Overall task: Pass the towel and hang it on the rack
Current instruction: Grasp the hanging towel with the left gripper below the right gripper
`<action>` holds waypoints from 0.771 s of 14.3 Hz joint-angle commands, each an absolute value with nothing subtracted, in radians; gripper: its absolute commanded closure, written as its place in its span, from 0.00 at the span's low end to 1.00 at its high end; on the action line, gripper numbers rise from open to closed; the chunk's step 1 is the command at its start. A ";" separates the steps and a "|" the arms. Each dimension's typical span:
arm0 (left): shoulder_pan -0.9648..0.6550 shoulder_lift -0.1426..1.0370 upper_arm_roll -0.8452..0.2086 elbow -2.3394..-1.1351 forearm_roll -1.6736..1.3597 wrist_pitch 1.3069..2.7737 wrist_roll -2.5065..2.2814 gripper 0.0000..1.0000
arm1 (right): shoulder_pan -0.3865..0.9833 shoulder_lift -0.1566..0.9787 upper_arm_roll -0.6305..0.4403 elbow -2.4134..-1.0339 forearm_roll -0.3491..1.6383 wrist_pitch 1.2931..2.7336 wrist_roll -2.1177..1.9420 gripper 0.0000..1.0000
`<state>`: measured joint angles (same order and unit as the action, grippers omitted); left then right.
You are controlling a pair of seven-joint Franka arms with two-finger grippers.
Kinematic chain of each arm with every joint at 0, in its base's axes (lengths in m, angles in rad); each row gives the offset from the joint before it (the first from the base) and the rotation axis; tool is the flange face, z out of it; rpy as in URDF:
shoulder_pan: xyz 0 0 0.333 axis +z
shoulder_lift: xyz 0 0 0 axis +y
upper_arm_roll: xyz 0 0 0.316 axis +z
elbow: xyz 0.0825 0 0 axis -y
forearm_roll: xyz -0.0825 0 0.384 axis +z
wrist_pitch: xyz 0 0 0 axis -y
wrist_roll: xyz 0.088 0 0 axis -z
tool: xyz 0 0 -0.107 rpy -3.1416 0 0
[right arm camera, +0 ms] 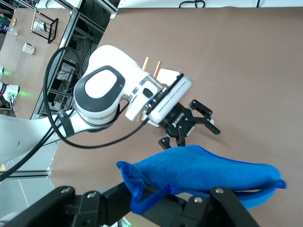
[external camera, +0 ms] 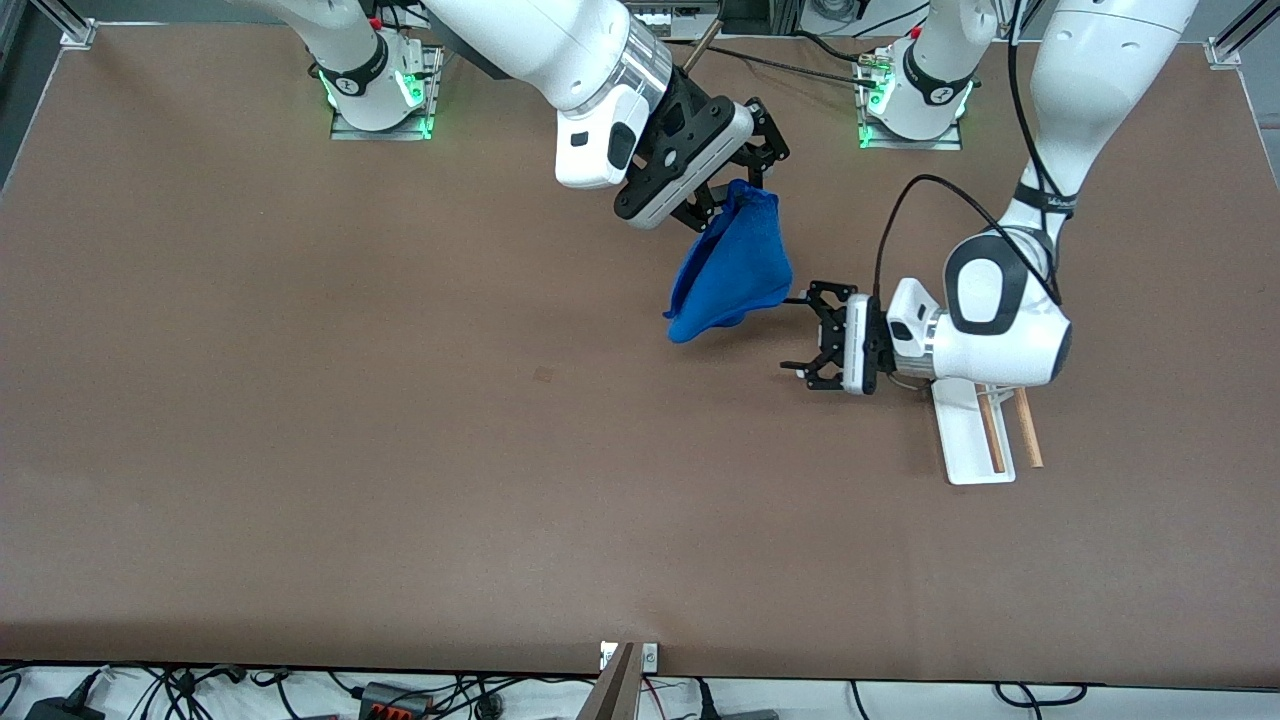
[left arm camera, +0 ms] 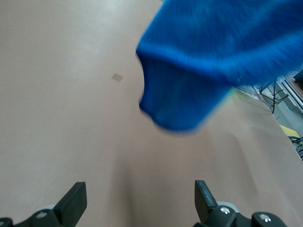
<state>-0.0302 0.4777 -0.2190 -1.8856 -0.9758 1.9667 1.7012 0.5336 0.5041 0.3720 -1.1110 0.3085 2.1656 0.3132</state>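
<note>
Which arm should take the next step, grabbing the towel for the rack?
Left. The left gripper is open beside the hanging towel, and the rack sits under that arm. The right gripper is shut on the towel, so it can only hold.

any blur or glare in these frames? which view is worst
Left wrist view is worst: the towel hangs close to the lens and is smeared soft, while the left claw tips stay fairly crisp. Right wrist view: sharp on the left claw, and the right claw is dark at the frame edge. Front view: even light, soft shadows, green glow at the arm bases, rack partly hidden.
</note>
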 commanded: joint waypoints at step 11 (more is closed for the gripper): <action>0.012 0.453 -0.324 -2.028 -1.135 2.010 1.960 0.00 | 0.545 0.514 0.370 -1.088 0.288 2.169 0.339 1.00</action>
